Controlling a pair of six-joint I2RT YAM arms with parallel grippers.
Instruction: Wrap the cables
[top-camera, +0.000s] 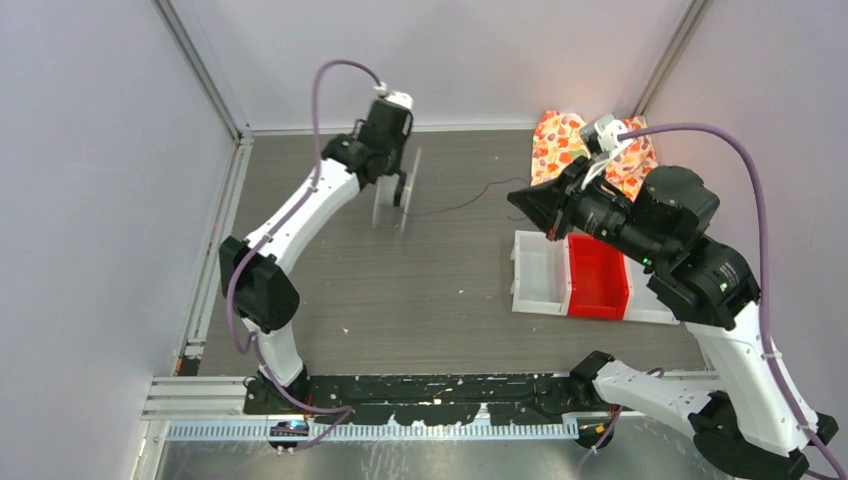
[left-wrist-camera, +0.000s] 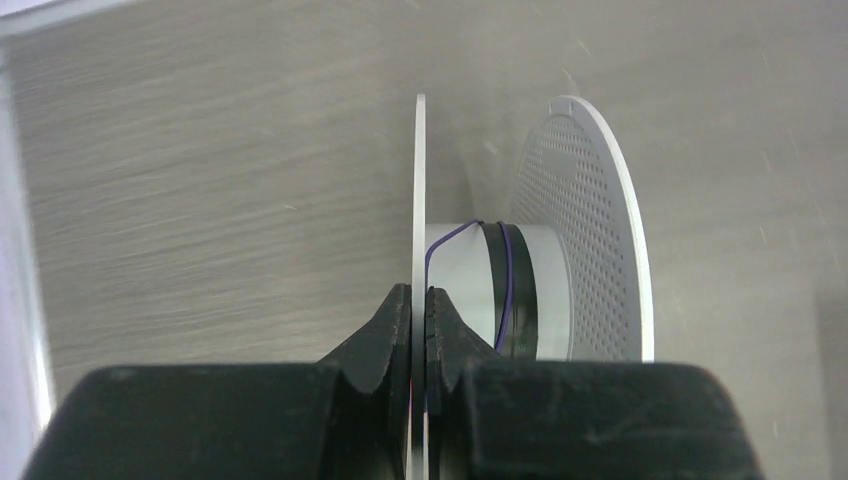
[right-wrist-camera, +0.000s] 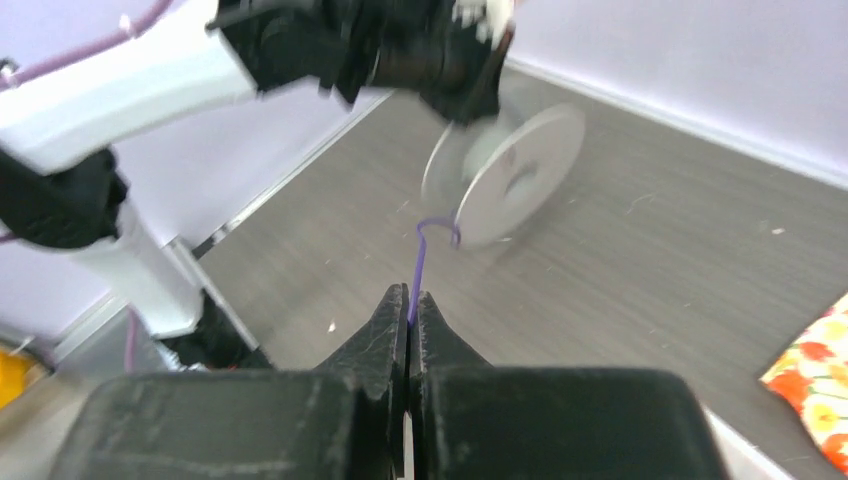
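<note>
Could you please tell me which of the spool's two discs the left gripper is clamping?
The plain solid disc, edge-on in the left gripper; the perforated disc beyond the hub stands free.

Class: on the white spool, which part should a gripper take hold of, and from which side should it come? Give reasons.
Take the thin solid flange at its rim, coming edge-on so one finger lands on each flat face, as the left gripper does. That leaves the hub, wound with cable, free.
</note>
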